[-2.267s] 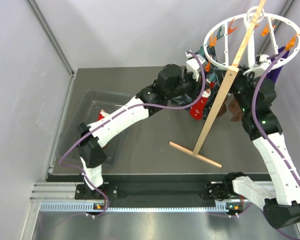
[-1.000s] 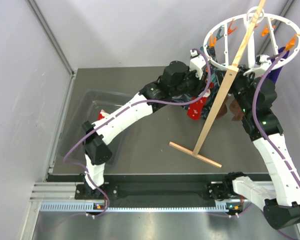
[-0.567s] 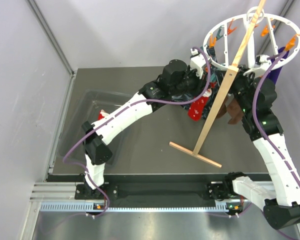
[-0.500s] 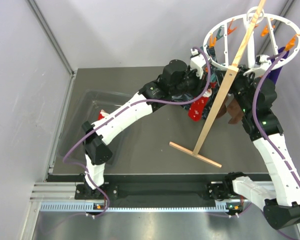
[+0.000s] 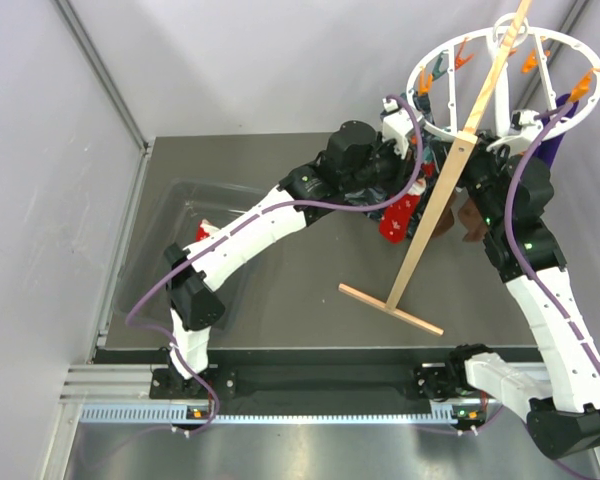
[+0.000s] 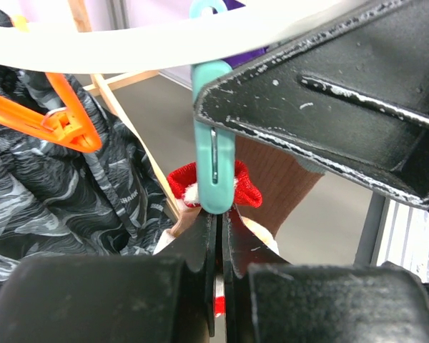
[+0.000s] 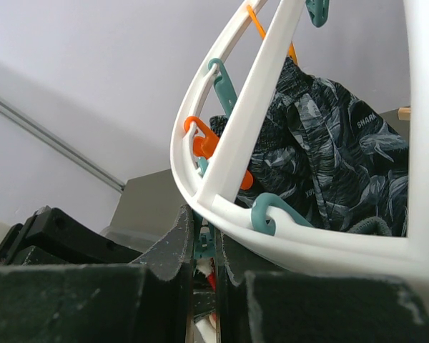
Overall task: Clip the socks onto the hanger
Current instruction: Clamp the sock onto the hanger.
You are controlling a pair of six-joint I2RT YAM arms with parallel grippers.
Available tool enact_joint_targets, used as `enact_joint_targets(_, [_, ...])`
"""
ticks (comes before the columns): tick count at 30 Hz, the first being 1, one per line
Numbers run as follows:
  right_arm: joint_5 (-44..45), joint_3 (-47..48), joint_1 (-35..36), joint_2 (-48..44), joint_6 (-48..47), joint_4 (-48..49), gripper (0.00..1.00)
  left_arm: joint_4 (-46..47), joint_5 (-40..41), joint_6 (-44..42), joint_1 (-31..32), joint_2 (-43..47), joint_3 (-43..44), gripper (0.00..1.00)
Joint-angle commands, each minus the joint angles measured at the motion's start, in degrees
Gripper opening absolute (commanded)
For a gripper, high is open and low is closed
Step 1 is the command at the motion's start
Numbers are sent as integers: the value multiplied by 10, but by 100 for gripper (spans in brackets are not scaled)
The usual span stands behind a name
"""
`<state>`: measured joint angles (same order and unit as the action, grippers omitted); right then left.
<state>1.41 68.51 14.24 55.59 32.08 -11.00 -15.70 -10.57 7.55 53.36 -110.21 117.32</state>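
The white ring hanger (image 5: 500, 85) stands on its slanted wooden pole at the back right. My left gripper (image 6: 219, 218) is shut on a red sock (image 6: 249, 191), holding its cuff up against the bottom of a teal clip (image 6: 216, 161) that hangs from the ring. In the top view the red sock (image 5: 400, 213) dangles below the left gripper (image 5: 412, 150). My right gripper (image 7: 206, 227) is shut on that teal clip (image 7: 207, 246) just under the ring (image 7: 222, 143). A brown sock (image 5: 467, 222) hangs behind; it also shows in the left wrist view (image 6: 272, 161).
A dark-blue patterned cloth (image 6: 50, 193) hangs from orange clips (image 6: 64, 121) beside the teal clip. A purple sock (image 5: 552, 145) hangs at the far right. The stand's wooden foot (image 5: 390, 308) lies mid-table. A clear tub (image 5: 170, 200) at left holds another red sock (image 5: 207, 230).
My left gripper has stayed near the ring's left edge, still holding the red sock. Over the last second both arms have barely moved.
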Motion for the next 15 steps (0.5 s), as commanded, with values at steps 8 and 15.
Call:
enact_joint_targets(8, [-48,-9,8,-2,-2,-17,0,71,24,9,3,46,1,0])
enact_joint_targets(15, [-49,-12,9,-13,-1,-17,1,73,31,14,4,38,8,0])
